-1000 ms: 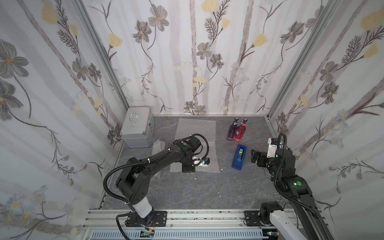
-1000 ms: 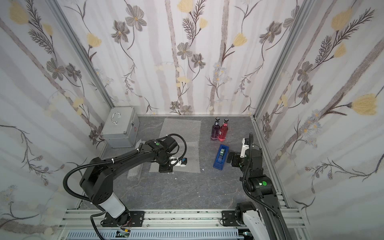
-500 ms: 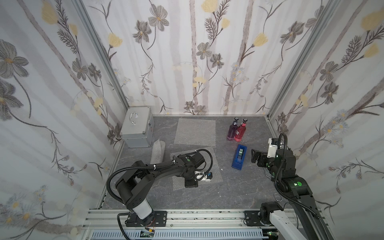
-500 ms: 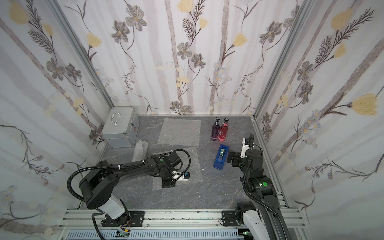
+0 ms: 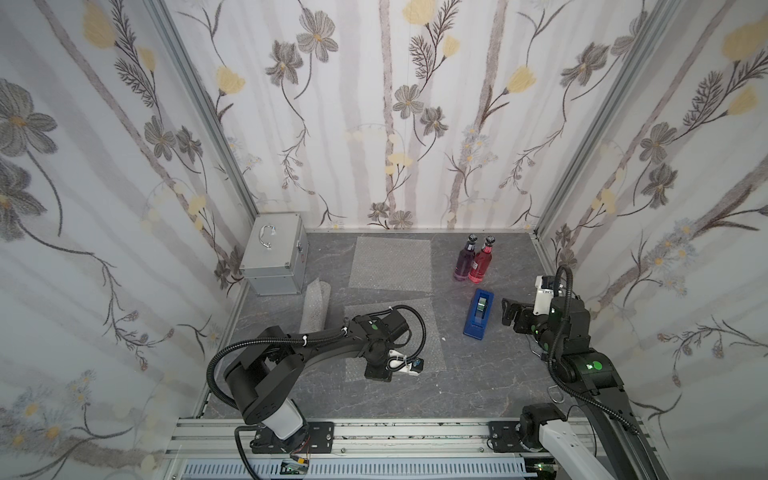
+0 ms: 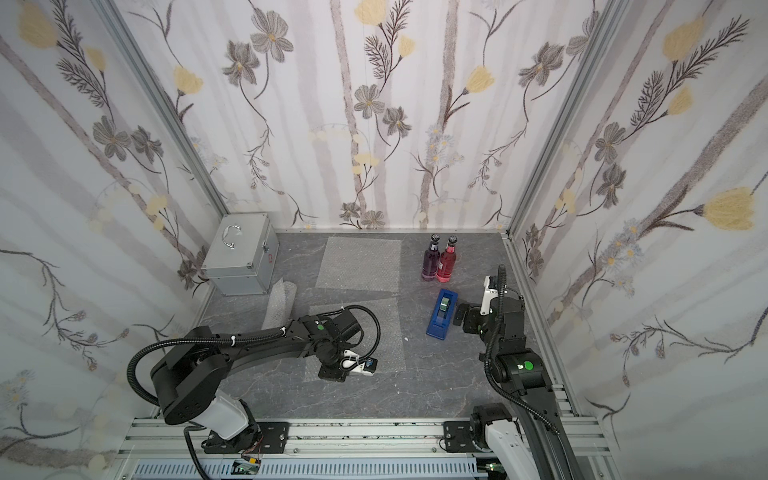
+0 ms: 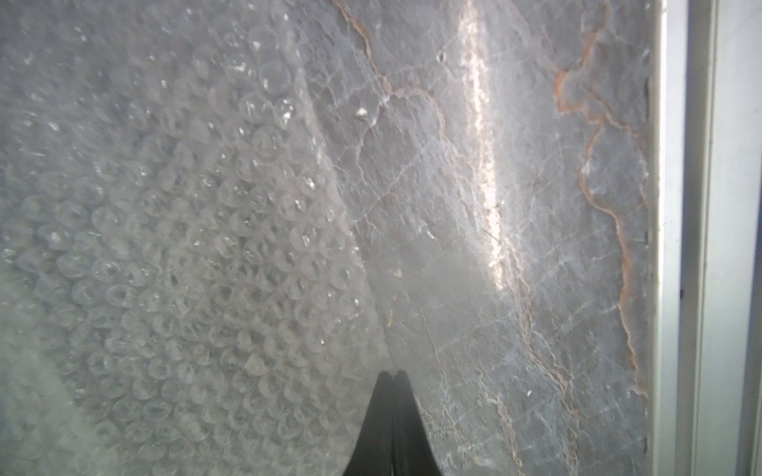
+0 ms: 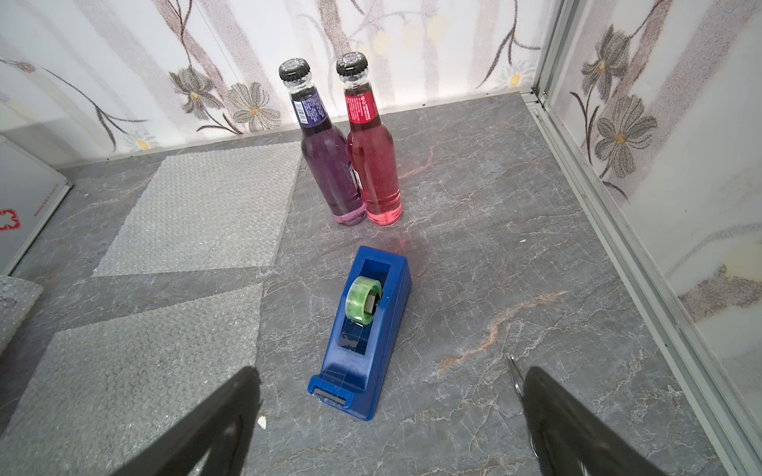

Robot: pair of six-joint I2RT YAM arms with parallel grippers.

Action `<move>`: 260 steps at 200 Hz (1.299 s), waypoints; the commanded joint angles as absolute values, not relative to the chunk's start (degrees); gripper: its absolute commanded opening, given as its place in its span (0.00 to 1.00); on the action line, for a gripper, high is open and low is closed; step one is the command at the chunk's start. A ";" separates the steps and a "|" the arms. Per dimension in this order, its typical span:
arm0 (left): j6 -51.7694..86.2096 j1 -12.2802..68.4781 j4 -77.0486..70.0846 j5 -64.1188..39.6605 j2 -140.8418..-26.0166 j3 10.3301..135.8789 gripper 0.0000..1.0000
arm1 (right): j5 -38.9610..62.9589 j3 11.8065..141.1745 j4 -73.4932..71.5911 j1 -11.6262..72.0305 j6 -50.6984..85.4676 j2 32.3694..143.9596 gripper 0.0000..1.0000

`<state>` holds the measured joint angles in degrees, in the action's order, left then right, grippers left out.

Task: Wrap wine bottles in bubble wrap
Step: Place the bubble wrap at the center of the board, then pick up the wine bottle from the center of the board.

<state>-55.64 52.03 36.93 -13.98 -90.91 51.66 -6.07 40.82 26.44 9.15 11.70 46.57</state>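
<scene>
"Left wrist view first: what has the left gripper [image 7: 390,374] got?"

"Its jaws are pressed tight together on the edge of the near sheet of bubble wrap [image 7: 185,247], pinching it. In both top views that sheet lies about the middle of the worktop [image 5: 478,382], a little toward the near edge."

"And the right gripper [image 5: 508,313]?"

"Spread wide with nothing in it. It is by the right edge, pointing at the blue tape dispenser [image 5: 478,313] just beside it."

"Where are the bottles?"

"The purple bottle [image 5: 463,262] and the red bottle [image 5: 482,264] stand upright, touching each other, near the far right corner. The far sheet [image 5: 390,264] lies flat along the far edge, beside them. A roll of bubble wrap [image 5: 314,305] lies just beside the metal case [image 5: 274,253] in the far left corner. What is inside the roll I cannot tell."
</scene>
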 commanded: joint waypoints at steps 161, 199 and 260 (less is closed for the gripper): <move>-24.93 33.14 33.35 -21.37 -73.25 59.05 1.00 | -5.51 65.44 16.52 14.00 16.10 76.13 0.93; -1.30 17.23 22.96 -26.10 -67.10 54.23 1.00 | -8.14 86.88 23.64 16.56 16.90 96.62 0.88; 8.94 8.99 16.74 -31.11 -64.42 47.08 1.00 | -12.81 100.56 29.80 16.79 21.14 111.82 0.81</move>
